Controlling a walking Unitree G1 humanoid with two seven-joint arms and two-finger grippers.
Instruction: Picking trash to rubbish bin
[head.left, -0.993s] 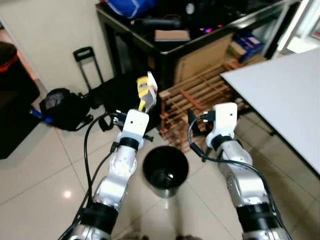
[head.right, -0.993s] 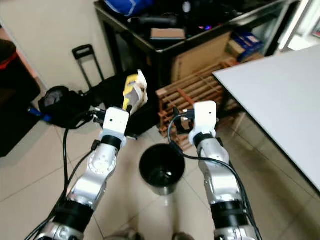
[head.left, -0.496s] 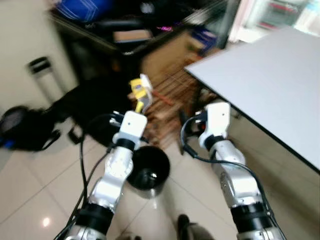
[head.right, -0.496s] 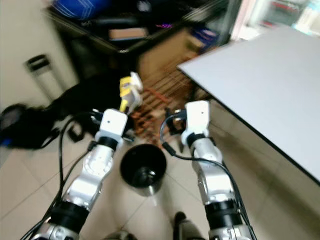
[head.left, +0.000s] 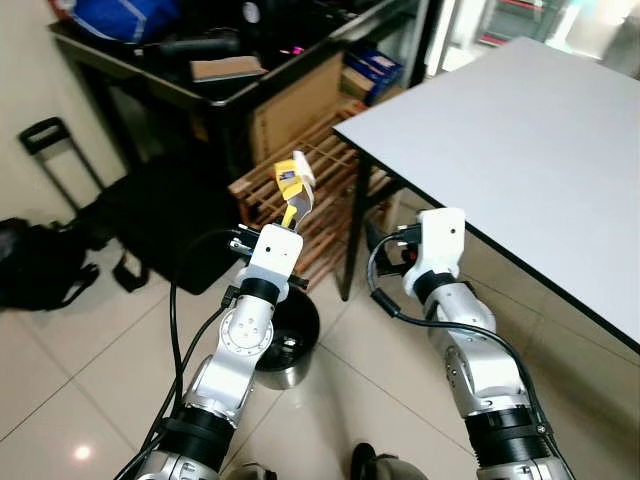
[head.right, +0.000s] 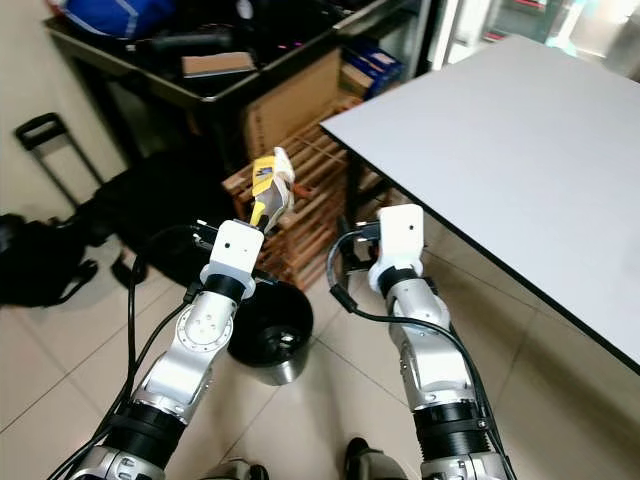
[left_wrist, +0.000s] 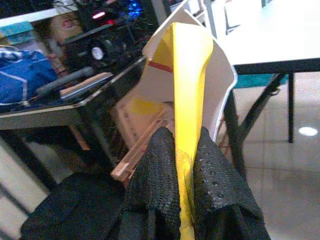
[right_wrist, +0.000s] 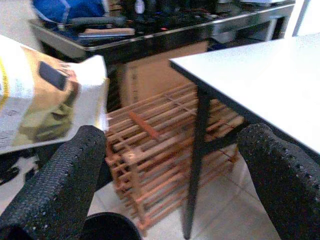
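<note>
My left gripper (head.left: 291, 211) is shut on a flattened yellow and white carton (head.left: 292, 184), holding it upright above the far rim of the black rubbish bin (head.left: 287, 335). In the left wrist view the two black fingers (left_wrist: 161, 175) pinch the yellow carton (left_wrist: 187, 85) edge-on. The bin stands on the tiled floor, partly hidden behind my left forearm. My right gripper (right_wrist: 175, 175) is open and holds nothing, raised to the right of the bin near the table leg. The carton (right_wrist: 45, 100) shows at one side of the right wrist view.
A white table (head.left: 530, 150) with a black leg (head.left: 352, 240) stands at the right. A wooden slatted rack (head.left: 320, 190) leans behind the bin. A black desk (head.left: 200, 80) with clutter, a black bag (head.left: 40, 265) and a trolley handle (head.left: 45, 140) lie at the left.
The camera has swung, so the scene shifted: the table is nearer and the bin sits further left, under my left forearm. The left gripper still holds the carton.
</note>
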